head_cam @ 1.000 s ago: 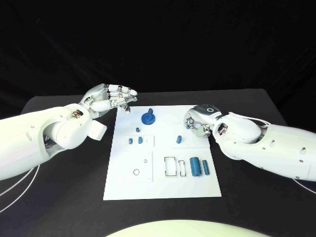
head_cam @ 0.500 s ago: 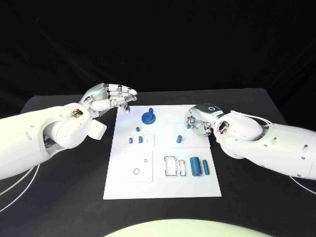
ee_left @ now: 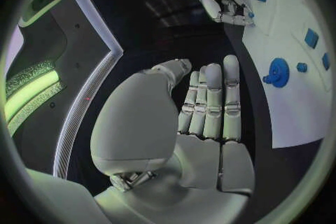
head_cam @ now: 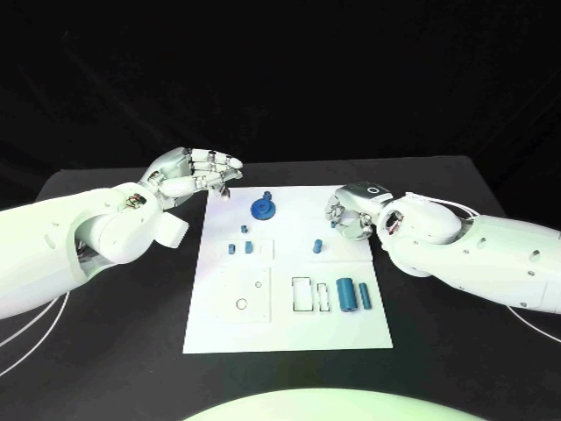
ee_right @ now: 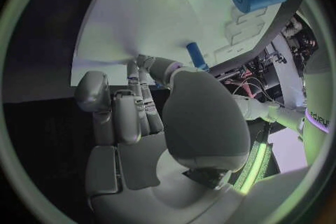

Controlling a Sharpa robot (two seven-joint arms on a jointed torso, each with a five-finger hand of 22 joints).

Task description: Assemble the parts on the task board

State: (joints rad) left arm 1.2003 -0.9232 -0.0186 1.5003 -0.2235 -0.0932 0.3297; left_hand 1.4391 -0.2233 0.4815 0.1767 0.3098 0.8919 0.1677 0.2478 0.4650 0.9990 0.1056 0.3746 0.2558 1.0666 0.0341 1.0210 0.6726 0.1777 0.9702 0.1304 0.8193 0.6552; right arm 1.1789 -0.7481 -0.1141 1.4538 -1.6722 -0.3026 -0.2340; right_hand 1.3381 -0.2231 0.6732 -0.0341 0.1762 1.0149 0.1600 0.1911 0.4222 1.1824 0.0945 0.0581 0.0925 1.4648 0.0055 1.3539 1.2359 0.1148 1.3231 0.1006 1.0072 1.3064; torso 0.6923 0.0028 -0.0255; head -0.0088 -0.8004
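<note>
Head view, left robot hand (head_cam: pixel 196 172) raised past the task board's (head_cam: pixel 288 307) far left corner, fingers curled in, grasping nothing, right robot hand (head_cam: pixel 352 211) low at the board's right edge, grip unclear, blue gear part (head_cam: pixel 264 209) between them on the white board.

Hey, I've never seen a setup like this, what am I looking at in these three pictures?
It's a two-armed robot at a black table. One camera looks down from its head; two sit at its wrists, behind each hand. The left hand hovers with fingers curled beside the far corner of a white task board, holding nothing visible. The right hand is at the board's right edge, fingers curled; whether it grips anything is unclear. On the board lie blue parts: a gear, a cylinder, and smaller pieces.
</note>
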